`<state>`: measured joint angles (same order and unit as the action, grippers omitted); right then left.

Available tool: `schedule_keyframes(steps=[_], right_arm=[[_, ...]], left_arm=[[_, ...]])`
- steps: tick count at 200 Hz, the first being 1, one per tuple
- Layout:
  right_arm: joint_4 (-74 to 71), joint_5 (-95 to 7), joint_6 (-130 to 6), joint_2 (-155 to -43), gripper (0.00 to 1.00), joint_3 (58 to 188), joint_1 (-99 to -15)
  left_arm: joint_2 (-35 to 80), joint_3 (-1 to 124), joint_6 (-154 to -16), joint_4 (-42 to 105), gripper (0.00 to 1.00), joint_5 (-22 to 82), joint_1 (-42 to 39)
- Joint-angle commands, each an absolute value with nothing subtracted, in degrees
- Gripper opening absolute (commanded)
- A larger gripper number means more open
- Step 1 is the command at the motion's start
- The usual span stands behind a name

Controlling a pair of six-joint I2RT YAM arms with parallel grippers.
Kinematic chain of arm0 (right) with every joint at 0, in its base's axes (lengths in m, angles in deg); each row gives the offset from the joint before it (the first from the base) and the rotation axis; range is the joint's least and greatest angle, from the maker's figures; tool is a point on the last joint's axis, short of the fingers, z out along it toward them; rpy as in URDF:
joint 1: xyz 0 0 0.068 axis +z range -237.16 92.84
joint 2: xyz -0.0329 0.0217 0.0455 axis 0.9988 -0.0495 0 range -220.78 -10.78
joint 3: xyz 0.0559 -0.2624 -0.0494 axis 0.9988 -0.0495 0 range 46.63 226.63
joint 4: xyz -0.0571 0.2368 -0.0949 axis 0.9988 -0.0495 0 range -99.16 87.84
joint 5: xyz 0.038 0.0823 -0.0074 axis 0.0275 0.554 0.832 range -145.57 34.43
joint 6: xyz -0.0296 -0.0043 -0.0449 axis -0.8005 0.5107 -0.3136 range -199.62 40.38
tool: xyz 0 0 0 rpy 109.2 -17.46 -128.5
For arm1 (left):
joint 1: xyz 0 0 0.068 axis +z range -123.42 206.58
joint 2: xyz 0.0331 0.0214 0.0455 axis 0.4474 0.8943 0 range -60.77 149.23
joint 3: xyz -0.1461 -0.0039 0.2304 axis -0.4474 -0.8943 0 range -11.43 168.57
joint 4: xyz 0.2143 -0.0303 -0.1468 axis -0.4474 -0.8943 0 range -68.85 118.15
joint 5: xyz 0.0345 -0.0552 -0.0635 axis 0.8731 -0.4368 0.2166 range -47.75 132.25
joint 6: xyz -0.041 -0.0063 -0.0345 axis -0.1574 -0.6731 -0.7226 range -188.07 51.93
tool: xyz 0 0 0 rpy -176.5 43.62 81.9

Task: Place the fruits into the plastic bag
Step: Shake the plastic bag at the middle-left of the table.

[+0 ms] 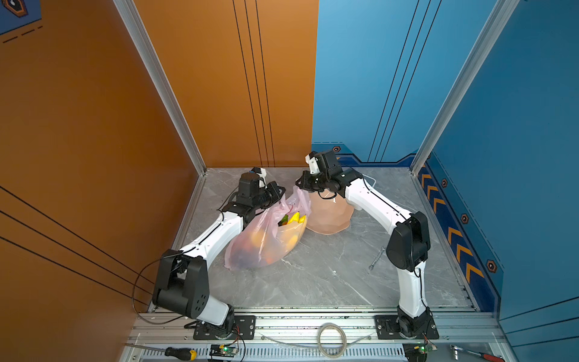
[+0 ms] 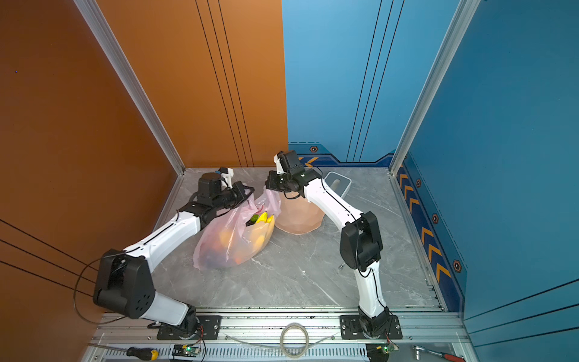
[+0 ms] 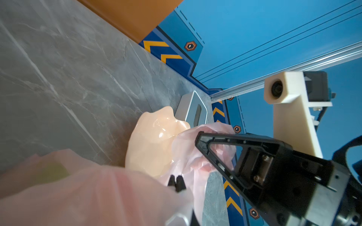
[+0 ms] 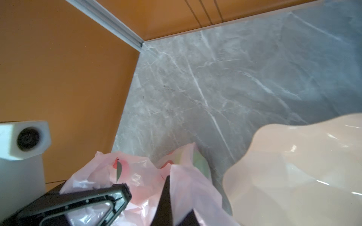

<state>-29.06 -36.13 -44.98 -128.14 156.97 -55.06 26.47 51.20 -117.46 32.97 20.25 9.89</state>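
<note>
The plastic bag, thin, limp, slippery film sagging below the jaws with the fruits weighing it down, looks safest held by its bunched handle loops, where the left gripper and right gripper each pinch shut, with the plate just beside the right jaws.

Grey marble tabletop is carrying four things.
A pale-pink plastic bag is lying bulging toward the left. A beige plate is sitting just beside it. A white-grey box is resting behind the plate, and a small metal tool is lying well apart on the right.
</note>
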Motion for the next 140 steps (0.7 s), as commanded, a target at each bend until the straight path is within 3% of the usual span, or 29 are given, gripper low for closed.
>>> schedule_keyframes(steps=[1,16,28,40,70,85,104,134,140], right_arm=[[-27.3,-37.0,-44.4,-123.9,0.0,154.3,-56.7],[-27.2,-35.8,-44.5,-123.7,0.02,153.2,-56.9],[-27.1,-35.2,-45.0,-123.3,0.12,153.2,-56.6],[-27.1,-35.2,-45.5,-122.5,0.3,153.2,-56.3],[-27.5,-35.6,-45.9,-120.5,0.65,153.0,-56.0],[-27.6,-36.2,-46.0,-119.4,0.75,152.4,-55.7],[-28.2,-37.7,-46.8,-117.7,0.84,151.5,-55.3],[-31.2,-40.4,-48.7,-115.4,0.85,151.3,-54.8],[-32.7,-41.4,-49.2,-115.2,0.86,151.6,-54.8]], left_arm=[[29.4,53.7,-117.8,37.1,0.0,17.8,8.8],[31.0,54.4,-118.1,37.2,0.0,17.1,8.6],[31.1,54.6,-118.0,37.3,0.16,16.8,8.5],[30.4,54.6,-117.8,37.2,0.31,16.8,8.6],[27.0,54.5,-116.2,34.5,0.6,16.7,8.9],[24.7,54.2,-114.9,32.0,0.71,16.8,9.0],[21.3,54.5,-112.9,25.5,0.81,17.8,9.0],[15.4,57.1,-107.6,7.7,0.85,22.4,9.2],[14.2,57.6,-106.7,4.5,0.9,23.3,9.4]])
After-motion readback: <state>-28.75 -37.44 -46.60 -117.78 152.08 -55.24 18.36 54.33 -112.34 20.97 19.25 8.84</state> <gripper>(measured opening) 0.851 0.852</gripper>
